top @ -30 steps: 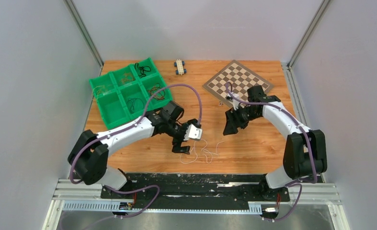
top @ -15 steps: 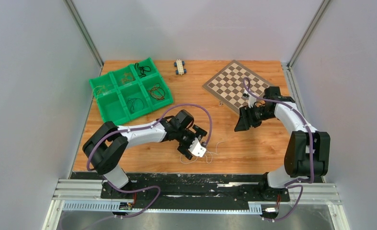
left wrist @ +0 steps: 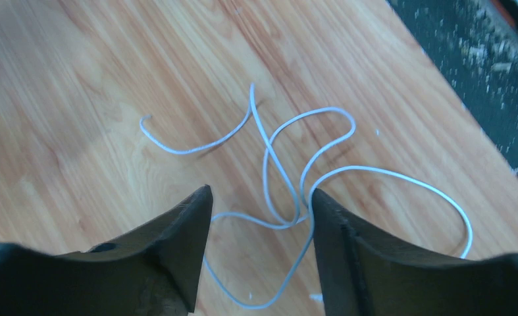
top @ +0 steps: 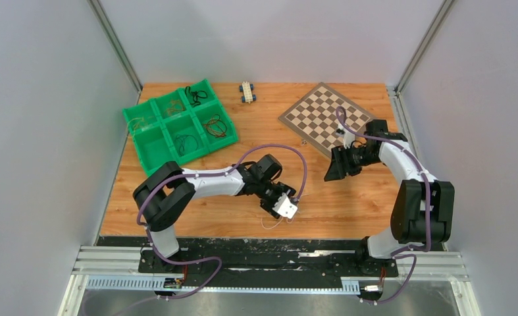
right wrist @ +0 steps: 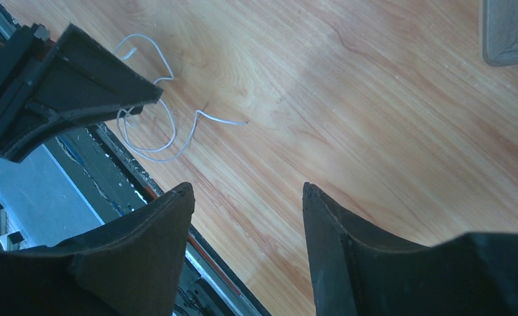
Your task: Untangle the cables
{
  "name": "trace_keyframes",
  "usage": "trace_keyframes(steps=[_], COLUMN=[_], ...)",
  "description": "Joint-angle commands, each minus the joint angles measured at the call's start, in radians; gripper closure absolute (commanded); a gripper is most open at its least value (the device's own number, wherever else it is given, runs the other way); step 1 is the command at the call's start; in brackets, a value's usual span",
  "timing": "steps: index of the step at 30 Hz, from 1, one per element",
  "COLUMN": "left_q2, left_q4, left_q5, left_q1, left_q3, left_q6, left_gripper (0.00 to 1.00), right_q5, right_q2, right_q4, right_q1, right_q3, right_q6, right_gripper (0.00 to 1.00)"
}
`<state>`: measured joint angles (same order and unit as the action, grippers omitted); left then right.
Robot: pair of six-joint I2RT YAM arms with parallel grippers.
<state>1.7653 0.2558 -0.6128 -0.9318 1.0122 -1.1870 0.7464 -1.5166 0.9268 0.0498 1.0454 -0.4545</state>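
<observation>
A thin white cable (left wrist: pixel 368 168) lies in tangled loops on the wooden table near its front edge. In the top view only a bit of the cable (top: pixel 269 224) shows below my left gripper (top: pixel 281 205). In the left wrist view the left gripper (left wrist: pixel 260 197) is open and empty, low over the cable, with crossed strands between its fingers. My right gripper (top: pixel 332 172) is open and empty, well to the right of the cable. In the right wrist view the right gripper (right wrist: pixel 247 187) has only bare wood between its fingers; the cable (right wrist: pixel 223 120) lies farther off, beside the left gripper (right wrist: pixel 58 85).
A green compartment tray (top: pixel 152 158) with several dark cables stands at the back left. A chessboard (top: pixel 322 118) lies at the back right, just behind the right arm. A small toy block (top: pixel 246 91) sits at the back centre. The black front rail (top: pixel 269 247) runs close to the cable.
My left gripper has moved right and toward the front edge, now covering most of the cable. My right gripper drew back to the right, then stayed put.
</observation>
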Motion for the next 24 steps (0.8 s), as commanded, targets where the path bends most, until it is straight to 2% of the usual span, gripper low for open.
trace_keyframes(steps=[1, 2, 3, 7, 10, 15, 16, 19, 20, 22, 24], left_q2=[0.030, 0.035, 0.035, 0.030, 0.010, -0.107, -0.131, -0.211, -0.217, -0.231, -0.251], left_q4=[-0.066, -0.068, -0.067, -0.031, -0.008, -0.008, -0.010, 0.003, 0.054, 0.159, 0.260], left_q5=[-0.066, -0.069, -0.070, -0.036, -0.016, -0.026, -0.029, -0.111, -0.132, -0.160, -0.162], left_q1=[-0.037, -0.041, -0.042, -0.042, -0.033, 0.045, 0.062, 0.209, 0.241, 0.364, 0.422], left_q3=[0.053, 0.057, 0.058, 0.063, 0.086, 0.143, 0.155, 0.255, 0.283, 0.358, 0.393], left_q6=[0.164, 0.179, 0.200, 0.224, 0.310, 0.527, 0.616, 0.842, 0.940, 1.023, 1.073], left_gripper=[0.44, 0.48, 0.57, 0.84, 0.99, 1.00, 1.00, 1.00, 1.00, 1.00, 1.00], right_q5=[-0.002, -0.003, -0.004, 0.004, 0.025, 0.121, 0.134, 0.152, 0.153, 0.155, 0.163], right_q2=[0.044, 0.046, 0.047, 0.035, 0.009, 0.038, 0.048, 0.047, 0.038, 0.016, 0.001], right_q4=[0.016, 0.016, 0.019, 0.018, 0.018, -0.001, -0.012, -0.032, -0.033, -0.034, -0.035], right_q1=[0.011, 0.013, 0.014, 0.016, 0.016, 0.016, 0.016, 0.016, 0.016, 0.017, 0.015], right_q3=[0.004, 0.003, 0.002, 0.009, 0.031, 0.087, 0.097, 0.123, 0.128, 0.134, 0.138], right_q6=[-0.023, -0.026, -0.030, -0.037, -0.032, -0.035, -0.030, -0.021, -0.019, -0.014, -0.009], right_gripper=[0.40, 0.40, 0.41, 0.42, 0.43, 0.44, 0.43, 0.41, 0.41, 0.41, 0.41])
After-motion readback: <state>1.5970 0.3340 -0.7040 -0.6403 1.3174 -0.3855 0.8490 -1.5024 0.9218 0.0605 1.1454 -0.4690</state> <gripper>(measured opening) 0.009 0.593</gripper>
